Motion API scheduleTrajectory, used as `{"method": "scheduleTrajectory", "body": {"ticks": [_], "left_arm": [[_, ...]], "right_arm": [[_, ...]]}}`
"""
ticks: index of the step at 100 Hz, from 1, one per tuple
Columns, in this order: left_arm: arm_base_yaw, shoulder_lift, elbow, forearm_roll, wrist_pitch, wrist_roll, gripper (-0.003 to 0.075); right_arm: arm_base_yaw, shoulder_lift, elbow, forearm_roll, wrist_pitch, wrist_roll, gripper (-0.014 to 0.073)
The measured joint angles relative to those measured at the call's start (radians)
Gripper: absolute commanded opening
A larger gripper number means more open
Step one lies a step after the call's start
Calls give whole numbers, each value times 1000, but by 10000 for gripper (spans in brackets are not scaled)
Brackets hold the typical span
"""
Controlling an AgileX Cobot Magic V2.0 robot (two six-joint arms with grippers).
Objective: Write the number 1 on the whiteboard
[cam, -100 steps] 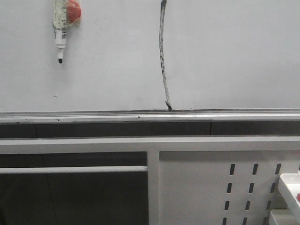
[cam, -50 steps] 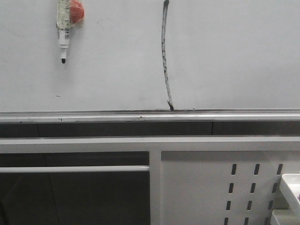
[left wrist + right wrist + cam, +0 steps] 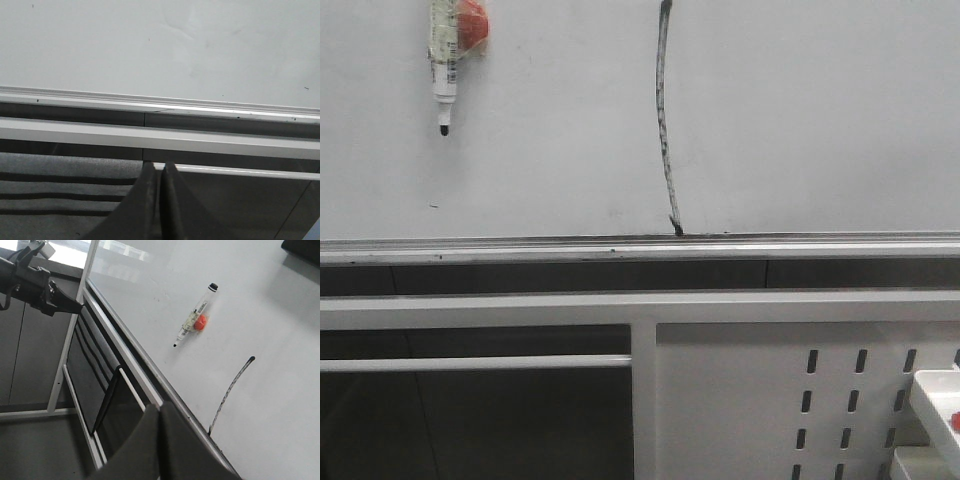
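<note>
The whiteboard (image 3: 800,120) fills the upper front view, with its silver rail (image 3: 520,248) along the lower edge. The number 1 (image 3: 664,120) is a long streaky black stroke running down to the rail; it also shows in the right wrist view (image 3: 230,390). A marker pen (image 3: 444,60) with an orange-red blob beside it sticks to the board at upper left, tip down, and shows in the right wrist view (image 3: 195,320). My left gripper (image 3: 160,167) is shut and empty below the rail. My right gripper (image 3: 159,409) is shut and empty, apart from the board.
A white frame bar (image 3: 520,308) runs below the rail, with a white perforated panel (image 3: 760,400) at lower right and a white tray corner (image 3: 940,400). The other arm (image 3: 35,282) shows dark at the upper left of the right wrist view.
The front view has shifted slightly left and right between frames; the pen and stroke keep their places on the board. Nothing was taken or let go.
</note>
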Motion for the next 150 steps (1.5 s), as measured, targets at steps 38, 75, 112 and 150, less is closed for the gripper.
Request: {"method": "scheduleTrajectory", "body": {"ticks": [38, 75, 112, 150], "left_arm": [[0, 0, 0, 0, 0, 0, -20], [0, 0, 0, 0, 1, 0, -20], [0, 0, 0, -4, 1, 0, -20], [0, 0, 0, -4, 1, 0, -20]], "right_arm": [[-2, -2, 37, -29, -38, 0, -57], [-348, -2, 424, -486, -464, 781, -59], [-486, -91, 424, -563, -173, 903, -59], [-486, -91, 424, -563, -170, 905, -59]]}}
